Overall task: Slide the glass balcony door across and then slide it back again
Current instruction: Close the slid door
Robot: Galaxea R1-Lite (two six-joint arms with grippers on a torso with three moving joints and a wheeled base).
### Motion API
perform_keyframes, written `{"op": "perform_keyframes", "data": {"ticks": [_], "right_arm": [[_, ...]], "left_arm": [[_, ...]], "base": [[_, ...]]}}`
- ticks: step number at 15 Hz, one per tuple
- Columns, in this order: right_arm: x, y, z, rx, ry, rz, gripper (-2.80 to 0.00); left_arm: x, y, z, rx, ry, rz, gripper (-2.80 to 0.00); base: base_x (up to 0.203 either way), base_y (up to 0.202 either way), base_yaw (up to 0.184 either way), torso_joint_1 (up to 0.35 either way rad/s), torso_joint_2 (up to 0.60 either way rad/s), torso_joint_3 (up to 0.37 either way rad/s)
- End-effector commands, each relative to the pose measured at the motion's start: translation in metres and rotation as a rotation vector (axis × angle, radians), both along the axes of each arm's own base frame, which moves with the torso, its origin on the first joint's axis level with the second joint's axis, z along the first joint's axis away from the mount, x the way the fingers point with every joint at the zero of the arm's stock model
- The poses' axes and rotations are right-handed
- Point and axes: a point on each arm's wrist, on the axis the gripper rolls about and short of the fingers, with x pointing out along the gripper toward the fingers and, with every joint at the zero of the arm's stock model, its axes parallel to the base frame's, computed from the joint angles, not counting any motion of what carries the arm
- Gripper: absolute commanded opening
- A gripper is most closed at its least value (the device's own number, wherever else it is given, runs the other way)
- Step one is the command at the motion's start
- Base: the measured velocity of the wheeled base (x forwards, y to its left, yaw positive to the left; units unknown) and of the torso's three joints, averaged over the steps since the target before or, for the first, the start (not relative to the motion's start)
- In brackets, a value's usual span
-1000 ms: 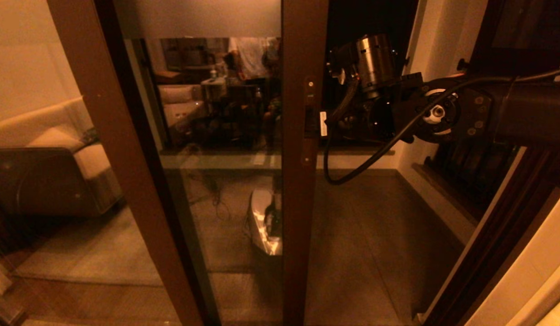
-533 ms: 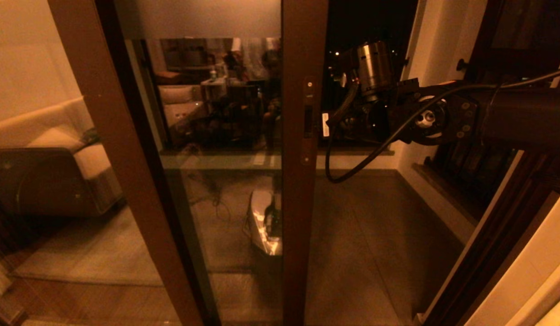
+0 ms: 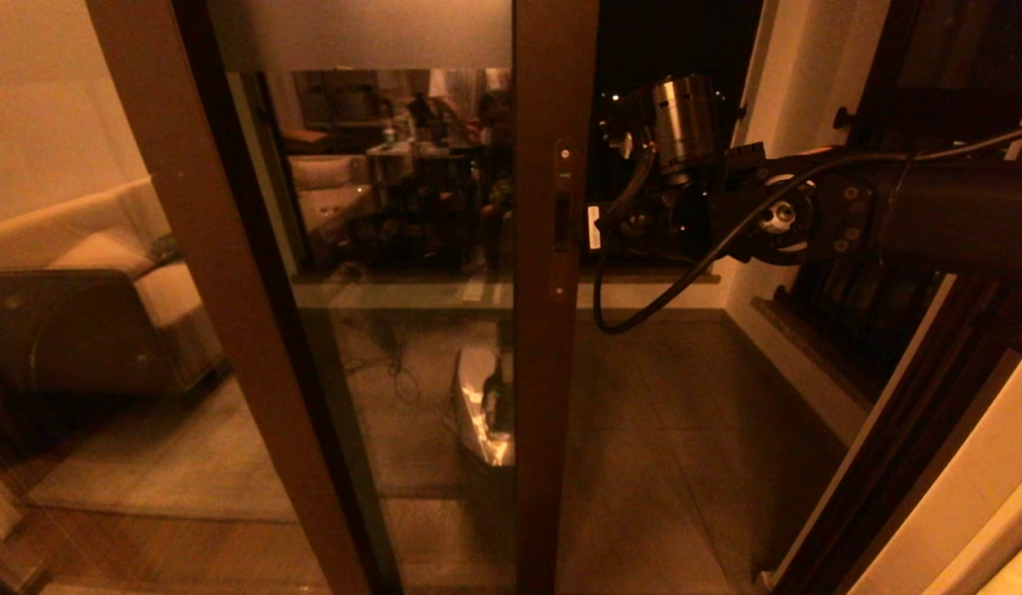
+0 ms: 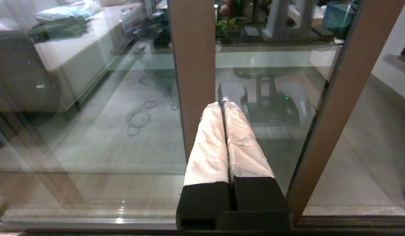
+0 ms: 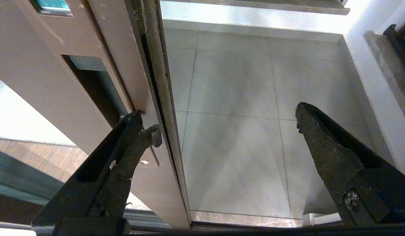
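R arm has shifted slightly since a second ago, wrist lower and nearer the glass balcony door (image 3: 552, 330), which stands part-open with the balcony floor (image 3: 692, 430) exposed beside it. Right gripper (image 5: 218, 124) is spread wide, one finger (image 5: 123, 147) touching the door edge by the recessed handle plate (image 3: 565, 219). Risk: w/ only one finger bearing, it may skid off the frame once pushing starts. Left gripper (image 4: 222, 106) hangs low before the glass, pads pressed together.

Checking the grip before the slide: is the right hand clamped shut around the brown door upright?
No: the right hand is wide open, one finger at the brown-framed glass door's upright, the other over the pale floor tiles.
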Motion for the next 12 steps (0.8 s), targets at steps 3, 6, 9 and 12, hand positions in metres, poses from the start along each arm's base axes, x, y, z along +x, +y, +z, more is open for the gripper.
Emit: {"op": "perform_keyframes", "data": {"ticks": [3,6,9,12], "right_arm": [[-0.009,-0.002,0.010,0.010,-0.015,0.002,0.00],[-0.008,-0.002,0.010,0.010,-0.017,0.004,0.00],[0.000,0.003,-0.002,-0.002,0.001,0.002,0.00],[0.013,0.008,-0.013,0.008,-0.025,-0.002,0.00]], "left_arm": [[0.002,0.000,-0.006,-0.001,0.020,0.000,-2.80],[0.002,0.000,-0.006,0.001,0.019,0.000,-2.80],[0.002,0.000,-0.006,-0.001,0.019,-0.001,-2.80],[0.002,0.000,-0.006,-0.001,0.017,0.000,-2.80]], "base": [[0.000,0.000,0.000,0.000,0.00,0.000],[0.000,0.000,0.000,0.000,0.00,0.000],[0.000,0.000,0.000,0.000,0.00,0.000],[0.000,0.000,0.000,0.000,0.00,0.000]]}}
